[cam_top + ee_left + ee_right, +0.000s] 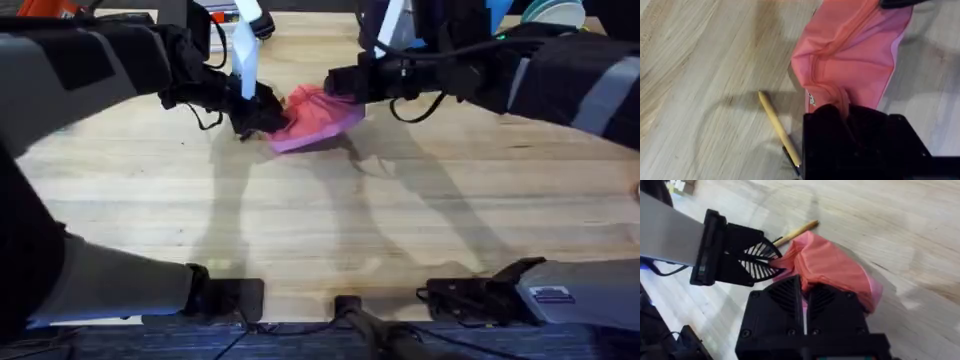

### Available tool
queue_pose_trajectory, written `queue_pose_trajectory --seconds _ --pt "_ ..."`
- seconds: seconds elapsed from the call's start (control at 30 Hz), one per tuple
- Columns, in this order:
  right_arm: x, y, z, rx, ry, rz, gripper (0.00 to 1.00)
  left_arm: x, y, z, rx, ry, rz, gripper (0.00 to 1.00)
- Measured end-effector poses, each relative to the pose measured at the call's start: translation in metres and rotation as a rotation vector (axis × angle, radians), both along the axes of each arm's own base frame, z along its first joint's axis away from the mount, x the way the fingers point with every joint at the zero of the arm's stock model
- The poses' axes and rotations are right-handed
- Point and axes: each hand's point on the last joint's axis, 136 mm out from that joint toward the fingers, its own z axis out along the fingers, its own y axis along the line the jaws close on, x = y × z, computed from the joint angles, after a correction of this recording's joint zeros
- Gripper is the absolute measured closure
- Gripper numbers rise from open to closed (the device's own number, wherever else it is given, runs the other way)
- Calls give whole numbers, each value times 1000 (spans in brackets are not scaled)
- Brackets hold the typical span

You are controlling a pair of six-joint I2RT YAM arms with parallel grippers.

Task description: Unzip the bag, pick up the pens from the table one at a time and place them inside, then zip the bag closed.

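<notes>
- Pink fabric pencil pouch [315, 118]: crumpled, upper centre of the overhead view, held above the light wooden plank table [330, 220]. Contents cannot be told.
- Left gripper [262, 112]: black fingers pinched on the pouch's left end; in the left wrist view the fabric near the zipper [840, 40] runs into them.
- Right gripper [335, 82]: black fingers closed on the pouch's upper right edge.
- Yellow-tan pen with dark tip [779, 127]: flat on the table, just beside the pouch and left fingers, outside the pouch.
</notes>
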Motion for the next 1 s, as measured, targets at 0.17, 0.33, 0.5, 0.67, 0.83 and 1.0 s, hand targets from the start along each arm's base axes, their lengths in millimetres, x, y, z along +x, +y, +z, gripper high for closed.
queue_pose_trajectory --seconds 0.17,0.33,0.5,0.67,0.83,1.0 --pt "-5 8 1 3 -1 23 968 0 1 -1 5 1 2 959" --pt "-6 10 4 10 -1 28 968 0 1 -1 8 2 3 959" --pt "-5 14 12 26 -6 38 967 0 2 -1 8 4 6 959" --pt "-6 7 13 26 37 33 812 0 2 -1 4 3 5 959" --pt "-4 -20 14 28 136 -11 91 0 -3 3 -18 -8 -9 959" --pt "17 -56 32 68 125 -93 6 -2 -10 5 -39 -9 -28 959"
